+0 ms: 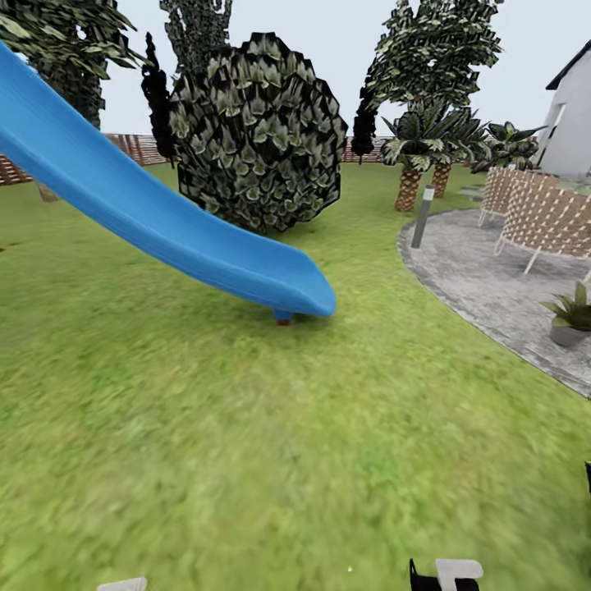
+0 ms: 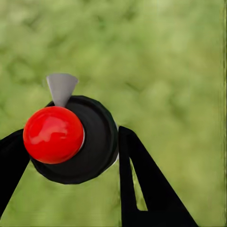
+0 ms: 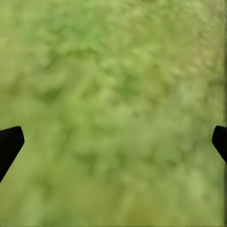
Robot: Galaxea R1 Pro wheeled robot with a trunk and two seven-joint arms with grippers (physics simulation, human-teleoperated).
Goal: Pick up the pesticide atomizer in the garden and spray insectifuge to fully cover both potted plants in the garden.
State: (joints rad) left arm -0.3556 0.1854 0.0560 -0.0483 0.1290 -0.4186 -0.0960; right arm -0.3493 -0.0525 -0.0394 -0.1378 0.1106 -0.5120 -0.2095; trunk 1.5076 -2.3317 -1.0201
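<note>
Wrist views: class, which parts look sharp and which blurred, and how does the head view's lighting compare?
Left wrist view: the red-capped black atomizer held in the left pincer is sharp with a soft highlight, the green lawn behind it blurred. Right wrist view: smeared grass, dark fingertips at the edges. Head view: flat, even light, a faint shadow under the blue plastic slide.

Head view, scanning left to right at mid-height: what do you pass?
Blue slide → round dark bush → palm with scaly trunk → short grey post → wicker chairs → potted plant on the paved patio at the right edge.
</note>
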